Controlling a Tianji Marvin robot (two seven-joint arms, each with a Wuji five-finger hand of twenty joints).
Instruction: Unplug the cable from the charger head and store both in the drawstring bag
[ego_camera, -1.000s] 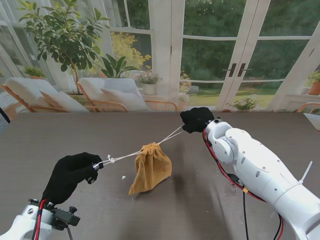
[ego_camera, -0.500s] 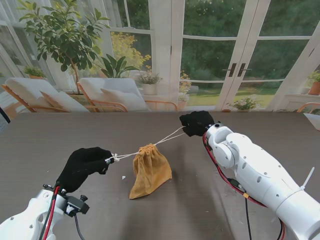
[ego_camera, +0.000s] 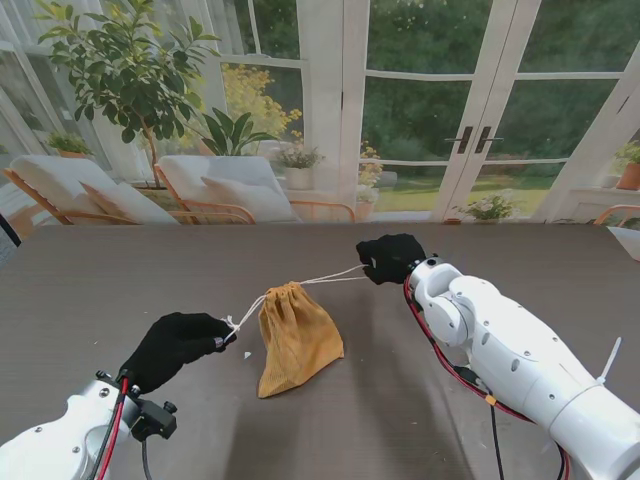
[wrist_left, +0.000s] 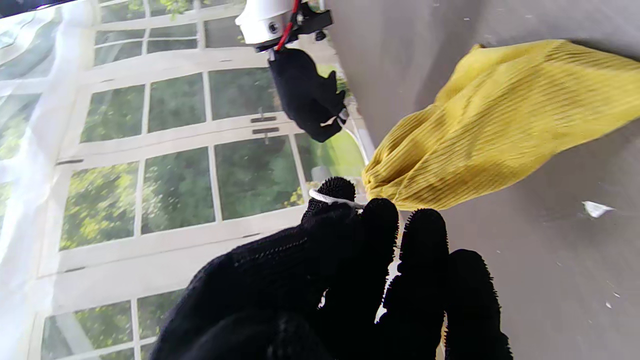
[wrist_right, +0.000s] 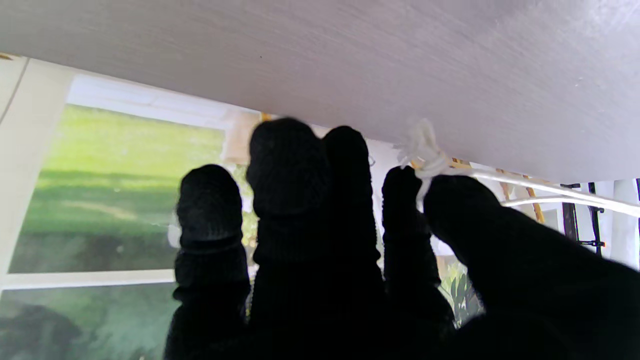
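Nearest to me, the left robot hand (ego_camera: 180, 345) is opening to let go of the white drawstring (ego_camera: 243, 316), the knotted end still at its fingertips (wrist_left: 336, 194). Compared with a second ago it has drawn nearer to me and closer to the bag, and the cord on its side still runs fairly straight to the bag's neck.

Just beyond, the mustard drawstring bag (ego_camera: 295, 338) lies on the grey table (ego_camera: 90, 290), mouth puckered shut. It has settled flatter, its neck no longer lifted by the pull. Neither cable nor charger head shows anywhere; I judge both are already inside.

Farthest, the right robot hand (ego_camera: 390, 258) pinches the other cord end (wrist_right: 425, 152), still closed on it, and has shifted slightly toward the bag, and its cord stays fairly straight too.

The left hand's opening suggests the cinching pull is finished, and what remains is to finish letting go of the cords.
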